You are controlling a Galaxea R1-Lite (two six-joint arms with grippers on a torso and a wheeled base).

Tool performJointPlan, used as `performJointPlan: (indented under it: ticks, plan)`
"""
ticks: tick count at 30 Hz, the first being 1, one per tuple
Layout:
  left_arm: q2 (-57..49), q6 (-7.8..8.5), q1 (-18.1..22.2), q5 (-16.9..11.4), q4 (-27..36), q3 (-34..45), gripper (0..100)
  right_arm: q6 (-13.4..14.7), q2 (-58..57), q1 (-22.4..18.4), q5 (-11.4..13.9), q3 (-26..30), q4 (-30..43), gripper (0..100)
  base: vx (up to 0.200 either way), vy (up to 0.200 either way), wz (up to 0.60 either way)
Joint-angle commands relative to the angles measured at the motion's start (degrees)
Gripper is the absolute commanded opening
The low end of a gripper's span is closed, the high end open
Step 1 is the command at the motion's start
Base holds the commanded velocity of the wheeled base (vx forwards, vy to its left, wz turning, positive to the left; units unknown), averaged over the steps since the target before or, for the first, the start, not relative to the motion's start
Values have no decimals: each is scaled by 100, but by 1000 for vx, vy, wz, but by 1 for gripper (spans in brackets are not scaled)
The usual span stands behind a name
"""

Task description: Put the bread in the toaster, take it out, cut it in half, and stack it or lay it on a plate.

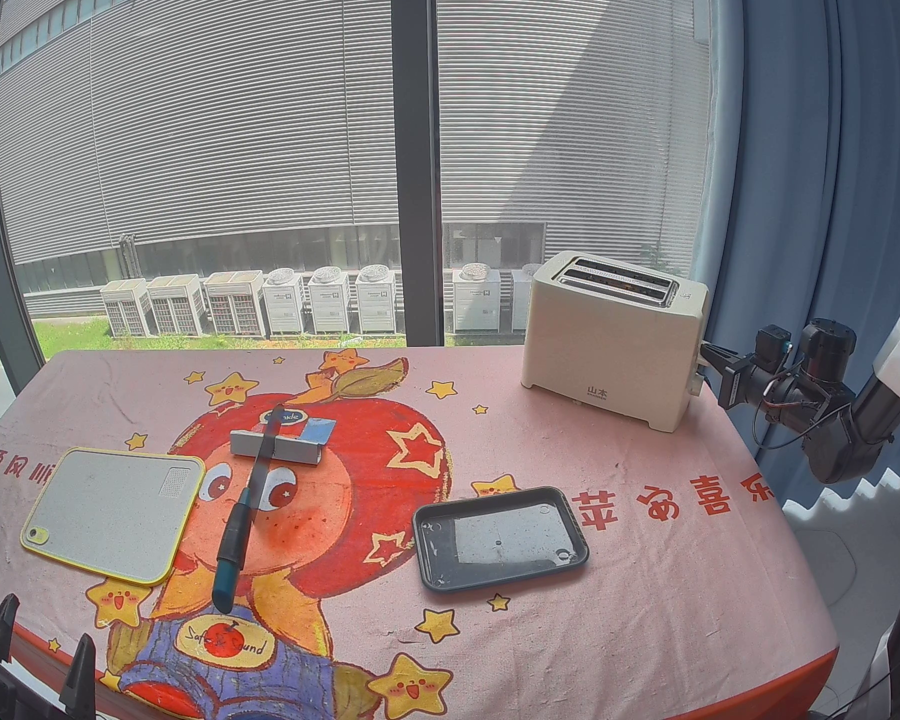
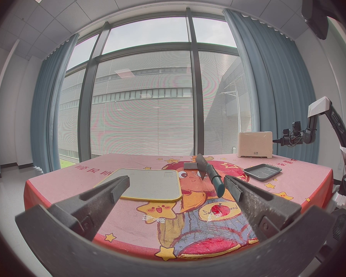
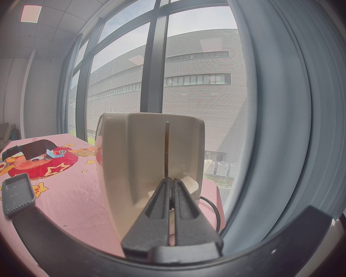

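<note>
Two grippers: the right gripper (image 3: 170,181), fingers pressed together, touches the right end of the toaster (image 1: 615,337) at the table's (image 1: 690,592) far right. The left gripper (image 2: 176,181), fingers spread apart, hovers near-left, well apart from it.

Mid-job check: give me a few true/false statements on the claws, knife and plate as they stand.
The left claw is open. True.
The right claw is shut at the toaster's end. True.
The knife lies on the cutting board. False: it lies beside the board, its blade propped on a grey block.
The plate touches the toaster. False: it lies apart from it, nearer the robot.
</note>
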Motion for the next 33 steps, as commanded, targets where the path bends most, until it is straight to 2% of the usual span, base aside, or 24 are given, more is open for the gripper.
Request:
performJointPlan:
  ticks: [1, 33]
  plan:
    - [-93, -1, 3, 2, 2, 101, 100, -2, 50, 4, 1, -10, 0, 0, 0, 0, 0]
    - [-93, -1, 3, 2, 2, 101, 100, -63, -38, -5, 1, -37, -96, 0, 0, 0, 0]
